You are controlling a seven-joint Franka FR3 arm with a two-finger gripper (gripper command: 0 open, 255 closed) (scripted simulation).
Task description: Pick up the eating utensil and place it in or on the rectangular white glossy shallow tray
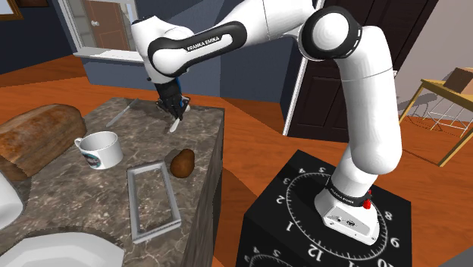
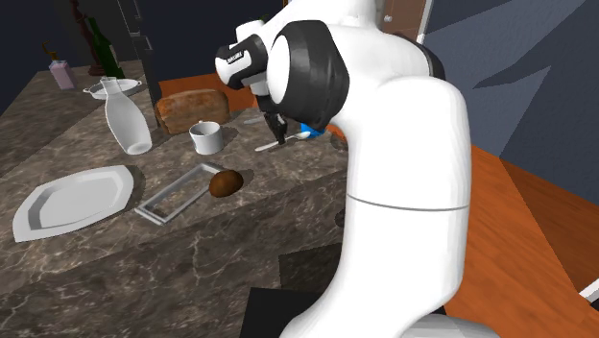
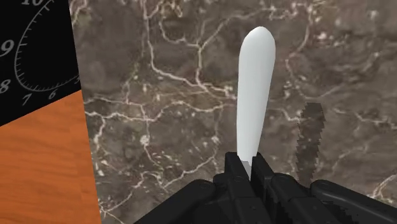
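Dark veined marble counter, orange wood floor, blue walls behind. Black box stand at shoulder view's 4 o'clock, printed as a white clock face: 12, 2, 3, 6, 9 readable. In wrist view a corner of it shows 10, 9, 8, 7. Forearm lettering reads "FRANKA EMIKA".

Gripper over counter's far end, near the edge facing the stand. Fingers pinched narrow on one end of the eating utensil: plain white, long, rounded tip, no markings. Rest of it sticks out past the fingertips, tilted down toward the marble. Jagged shadow on the stone beside it, apart from the blade. Probably lifted clear, but tip contact can't be ruled out from these angles.

Tray: rect., shallow, pale grey rim, flat on counter, nothing in it. In shoulder view, utensil sits at abt 12 o'clock from tray, well apart.

Other items, shoulder view, rel. to tray:
- brown oval lump, 1 o'clock, just beside tray's corner
- white mug, 10 o'clock, upright, dark label w/ print too small to read
- bread loaf, 9–10 o'clock, beyond mug

Second ext. view adds a white angular plate at tray's 9 o'clock, a white carafe and a green bottle farther back.
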